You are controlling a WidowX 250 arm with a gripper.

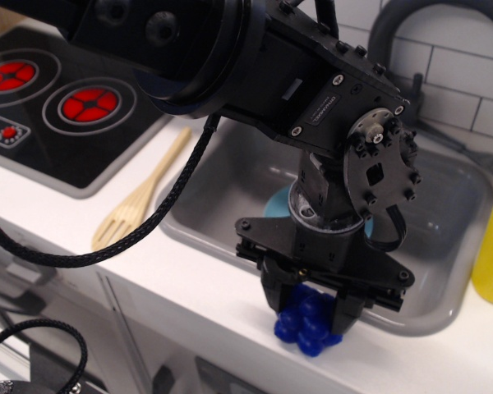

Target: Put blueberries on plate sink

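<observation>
Blueberries (310,327): glossy blue cluster on white counter by sink (444,215) front rim. Plate (276,208): light-blue, in sink.

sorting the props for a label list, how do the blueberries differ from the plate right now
The blueberries are deep blue and lumpy; the plate is pale blue and smooth. The blueberries sit on the white counter in front of the sink, while the plate lies inside the basin. The gripper has its fingers pressed against the blueberries, whereas the plate is untouched and mostly hidden behind the arm. Both look like glossy plastic.
</observation>
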